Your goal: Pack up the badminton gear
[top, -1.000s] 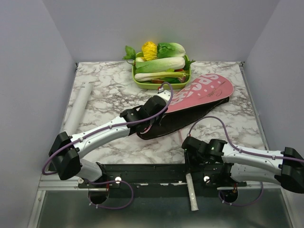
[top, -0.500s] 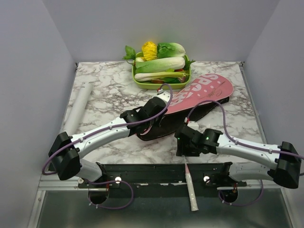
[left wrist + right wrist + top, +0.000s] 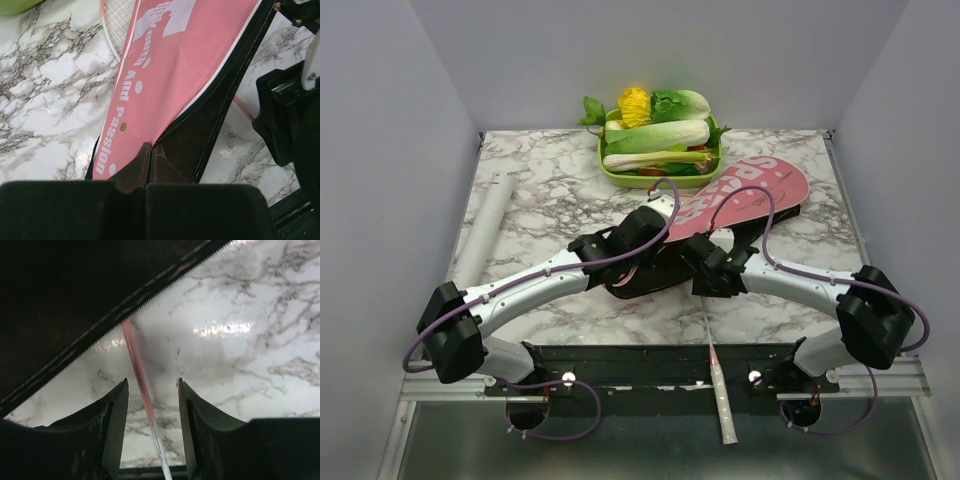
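Item: bag (image 3: pixel 175 65), lip pinched in our closed left claw (image 3: pixel 145 186); racket (image 3: pixel 138 367) shaft between our open right claw (image 3: pixel 152 382); we should close squarely, then slide straight in.

In the top view the racket (image 3: pixel 718 380) slips under the right arm (image 3: pixel 790 284), and its head is hidden by the pink bag (image 3: pixel 785 185). The left wrist view cuts off the bag's top — and some white letters (image 3: pixel 122 107). In the right wrist view the racket's thin stick goes blurry near the bottom edge.

Lab test booth — plain grey walls (image 3: pixel 380 150), marble tabletop (image 3: pixel 550 200).
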`<state>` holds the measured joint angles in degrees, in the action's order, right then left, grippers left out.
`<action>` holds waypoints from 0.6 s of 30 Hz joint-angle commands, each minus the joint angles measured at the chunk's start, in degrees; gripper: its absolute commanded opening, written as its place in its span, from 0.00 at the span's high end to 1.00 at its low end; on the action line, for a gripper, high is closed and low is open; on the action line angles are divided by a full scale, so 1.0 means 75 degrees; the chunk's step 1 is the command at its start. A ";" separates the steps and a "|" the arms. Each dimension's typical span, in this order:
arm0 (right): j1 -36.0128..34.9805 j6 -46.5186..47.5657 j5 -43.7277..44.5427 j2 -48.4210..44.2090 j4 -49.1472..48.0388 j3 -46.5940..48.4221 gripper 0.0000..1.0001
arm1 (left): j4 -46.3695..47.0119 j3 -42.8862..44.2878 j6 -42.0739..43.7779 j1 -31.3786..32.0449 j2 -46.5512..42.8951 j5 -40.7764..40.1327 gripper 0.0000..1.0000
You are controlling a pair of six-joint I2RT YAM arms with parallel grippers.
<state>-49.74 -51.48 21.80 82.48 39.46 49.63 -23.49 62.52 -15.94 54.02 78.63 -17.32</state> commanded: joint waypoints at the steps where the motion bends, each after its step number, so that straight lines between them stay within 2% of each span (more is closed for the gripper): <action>1: 0.0186 0.0676 0.0129 0.0696 -0.1100 0.0085 0.50 | -0.0056 -0.0086 -0.0089 0.0028 -0.0242 -0.0151 1.00; 6: 0.0245 0.0841 -0.0106 0.1307 -0.1277 0.0285 0.51 | -0.0103 -0.0004 -0.0066 0.0028 -0.0172 -0.0175 1.00; 7: 0.0268 0.0829 -0.0106 0.1366 -0.1335 0.0286 0.55 | -0.0115 0.0007 -0.0065 0.0028 -0.0160 -0.0198 1.00; 9: 0.0268 0.0818 -0.0188 0.1413 -0.1441 0.0157 0.66 | -0.0126 0.0031 -0.0054 0.0028 -0.0148 -0.0198 1.00; 10: 0.0280 0.0841 -0.0235 0.1436 -0.1523 0.0110 0.82 | -0.0138 0.0031 -0.0042 0.0028 -0.0137 -0.0198 1.00; 12: 0.0291 0.0911 -0.0317 0.1472 -0.1535 -0.0019 0.98 | -0.0162 0.0031 -0.0042 0.0028 -0.0136 -0.0210 1.00; 18: 0.0280 0.0818 -0.1333 0.0794 -0.1384 -0.0663 0.99 | -0.0115 -0.0004 -0.0077 0.0028 -0.0148 -0.0292 1.00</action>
<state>-47.68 -45.15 19.29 90.21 27.83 48.80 -24.97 62.22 -15.92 54.02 78.61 -17.54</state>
